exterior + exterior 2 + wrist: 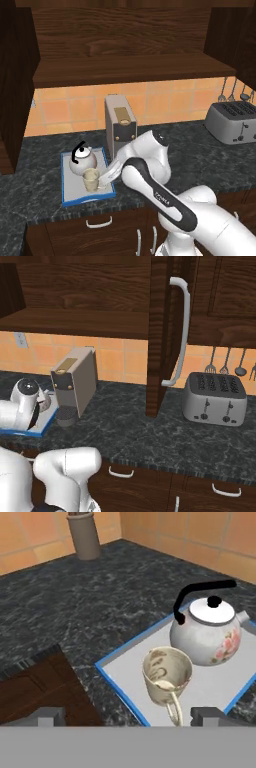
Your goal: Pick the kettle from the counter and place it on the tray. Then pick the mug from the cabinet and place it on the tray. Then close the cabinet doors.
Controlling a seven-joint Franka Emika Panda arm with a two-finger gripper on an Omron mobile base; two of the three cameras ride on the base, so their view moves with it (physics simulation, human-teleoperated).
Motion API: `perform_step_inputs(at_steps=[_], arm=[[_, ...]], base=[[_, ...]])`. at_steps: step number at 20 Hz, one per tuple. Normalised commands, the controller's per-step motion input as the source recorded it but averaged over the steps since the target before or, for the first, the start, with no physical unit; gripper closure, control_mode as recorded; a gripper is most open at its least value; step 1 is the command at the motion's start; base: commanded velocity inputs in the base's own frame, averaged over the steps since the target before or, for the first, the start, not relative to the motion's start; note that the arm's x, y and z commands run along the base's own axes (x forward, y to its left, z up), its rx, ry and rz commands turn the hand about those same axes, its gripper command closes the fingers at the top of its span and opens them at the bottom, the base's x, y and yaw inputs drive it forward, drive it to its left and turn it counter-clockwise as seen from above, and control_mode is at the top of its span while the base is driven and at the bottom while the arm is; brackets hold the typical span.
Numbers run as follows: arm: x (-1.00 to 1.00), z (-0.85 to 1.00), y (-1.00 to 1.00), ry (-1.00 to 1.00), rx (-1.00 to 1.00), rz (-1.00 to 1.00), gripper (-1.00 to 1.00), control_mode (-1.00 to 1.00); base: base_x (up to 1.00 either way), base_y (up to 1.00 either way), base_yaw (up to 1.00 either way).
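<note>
- Kettle [206, 634] and mug [166, 674] stand upright on the tray [125, 672], mug just beside kettle.
- Tray rests on the counter [200, 155].
- Pincer [127, 714] released, jaws wide apart, near the mug's handle.
- Cabinet doors [162, 331] open.

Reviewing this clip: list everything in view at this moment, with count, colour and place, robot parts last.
kettle: one, white, black handle, on the tray
mug: one, cream, upright on the tray, in front of the kettle
tray: one, grey, blue rim, on the counter
counter: one, dark speckled stone
cabinet: one, dark brown, above the counter
cabinet doors: open, silver bar handles
coffee machine: one, grey, beside the tray
toaster: one, silver, right end of the counter
gripper: one, open, just short of the mug
</note>
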Motion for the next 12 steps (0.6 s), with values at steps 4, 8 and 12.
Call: perform_step_inputs(at_steps=[4,8,12], arm=[[-0.52,0.58,-0.08,0.00,0.00,0.00,-1.00,-1.00],[-0.54,0.53,-0.07,-0.06,0.00,0.00,-1.00,-1.00],[-0.54,0.47,-0.12,-0.15,0.00,0.00,-1.00,-1.00]], base=[[0.00,0.00,0.00],[0.00,0.00,0.00],[0.00,0.00,0.00]])
